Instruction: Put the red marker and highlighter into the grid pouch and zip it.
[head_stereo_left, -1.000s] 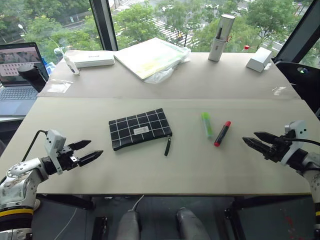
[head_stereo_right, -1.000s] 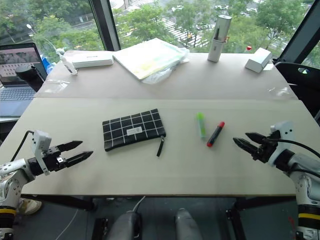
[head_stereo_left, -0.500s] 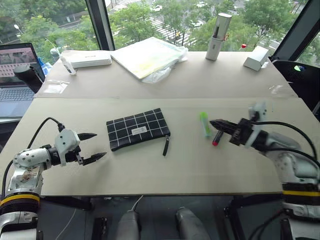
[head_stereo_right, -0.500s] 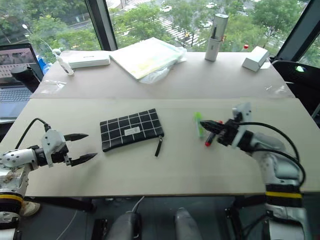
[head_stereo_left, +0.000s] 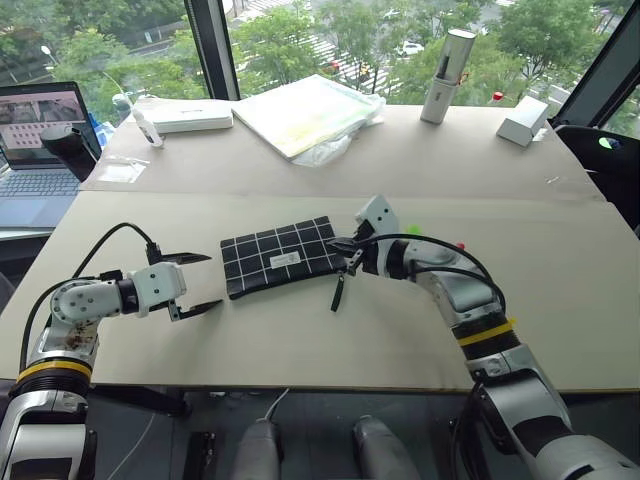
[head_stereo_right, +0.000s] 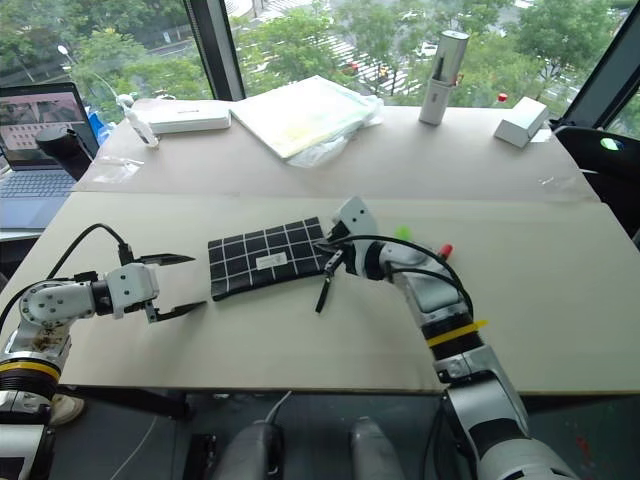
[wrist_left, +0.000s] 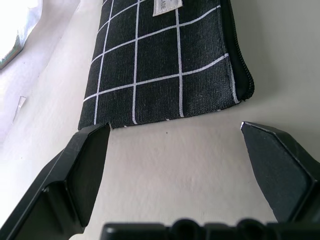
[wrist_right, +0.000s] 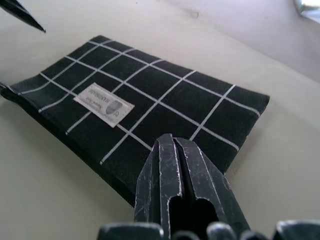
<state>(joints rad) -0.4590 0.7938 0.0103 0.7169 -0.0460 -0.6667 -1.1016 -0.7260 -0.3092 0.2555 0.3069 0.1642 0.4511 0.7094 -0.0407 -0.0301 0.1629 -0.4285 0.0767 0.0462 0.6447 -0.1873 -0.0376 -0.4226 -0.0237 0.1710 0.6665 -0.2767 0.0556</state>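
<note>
Since the pens lie half hidden behind the right arm, here is how each thing looks to handle:
Pouch: flat black fabric grid pouch with white lines and a small white label (head_stereo_left: 280, 257), lying flat mid-counter; likely soft, light and apt to slide or bunch when tugged, so it wants pinning at one end
Zip pull: black zipper pull strap (head_stereo_left: 339, 290), trailing off the pouch's right end onto the pale counter (head_stereo_left: 300, 350); limp and thin, the natural place to pinch
Right hand: right hand (head_stereo_left: 350, 248), fingers pressed together at the pouch's right end by the zipper; whether anything is pinched I cannot tell
Left hand: left hand (head_stereo_left: 197, 282), fingers wide apart, just beside the pouch's left edge, not touching
Highlighter: stubby light-green highlighter (head_stereo_left: 412, 231), right of the pouch; probably smooth, rigid, prone to roll; grip across the barrel
Marker: slim red-capped marker (head_stereo_left: 459, 244), just beyond the right forearm; same handling
</note>
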